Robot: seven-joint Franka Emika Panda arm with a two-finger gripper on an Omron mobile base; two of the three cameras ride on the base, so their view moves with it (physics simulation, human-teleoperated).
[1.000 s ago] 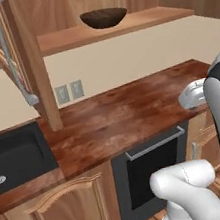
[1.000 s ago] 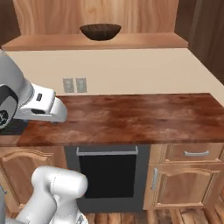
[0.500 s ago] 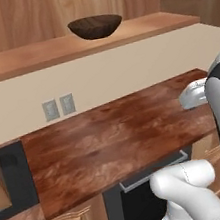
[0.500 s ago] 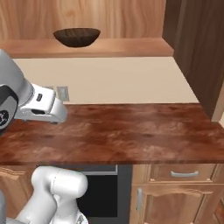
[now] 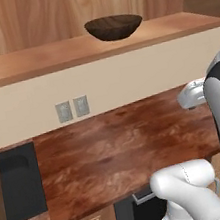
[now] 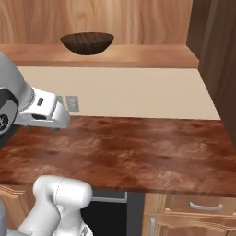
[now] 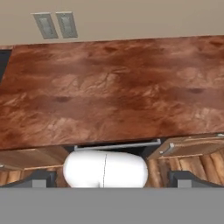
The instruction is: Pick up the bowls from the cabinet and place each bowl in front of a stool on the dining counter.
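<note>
A dark brown wooden bowl [image 5: 114, 26] [image 6: 87, 42] stands upright on the light wood shelf board of the cabinet [image 5: 48, 59] [image 6: 147, 55], in front of its wood-grain back panel. My gripper [image 6: 59, 123] [image 7: 112, 180] hangs well below the shelf and nearer to me, over the front of the reddish-brown worktop. It is open, its fingertips [image 7: 37, 179] stand wide apart and nothing lies between them. The dining counter and the stools are out of view.
The glossy worktop [image 5: 119, 151] [image 6: 138, 152] [image 7: 109, 96] runs under the shelf, with a black sink [image 5: 16, 186] at its left end. Two wall outlets [image 5: 73, 109] [image 7: 55, 25] sit on the beige wall. A dark cupboard side [image 6: 219, 60] stands at the right. Drawers and an oven front lie below the worktop.
The whole picture has shifted: the base has driven and the shelf with the bowl now looks closer. The arm keeps its pose and the gripper stays open.
</note>
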